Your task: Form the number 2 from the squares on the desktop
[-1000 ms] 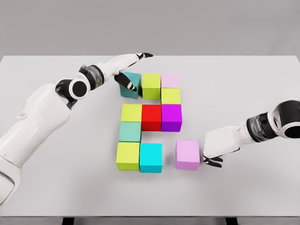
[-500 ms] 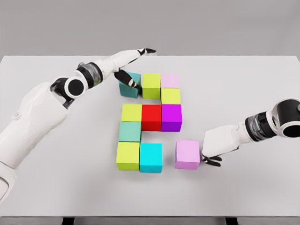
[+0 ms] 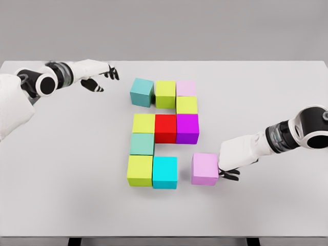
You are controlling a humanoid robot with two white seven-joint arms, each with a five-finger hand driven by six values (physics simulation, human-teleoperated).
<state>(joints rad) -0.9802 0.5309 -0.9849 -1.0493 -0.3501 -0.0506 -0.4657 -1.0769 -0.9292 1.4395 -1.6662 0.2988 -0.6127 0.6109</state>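
Coloured cubes lie on the white table (image 3: 266, 92) in a partial 2. The top row holds a teal cube (image 3: 142, 92), slightly skewed, a lime cube (image 3: 165, 94) and a pale pink cube (image 3: 186, 88), with a yellow-green cube (image 3: 187, 105) below. The middle row is yellow (image 3: 143, 123), red (image 3: 165, 128) and purple (image 3: 187, 128). Below sit a green-teal cube (image 3: 142, 144), a lime cube (image 3: 140, 170) and a cyan cube (image 3: 165, 172). A light purple cube (image 3: 205, 168) stands apart at lower right. My right hand (image 3: 231, 163) presses flat against its right side. My left hand (image 3: 98, 77) hovers open, left of the teal cube.
Wide bare table surface lies to the left of the cubes and along the front edge (image 3: 164, 233). The grey wall stands behind the table.
My left hand has let go of the teal cube and pulled back to the left. The right hand has edged slightly left against the light purple cube, which has not moved.
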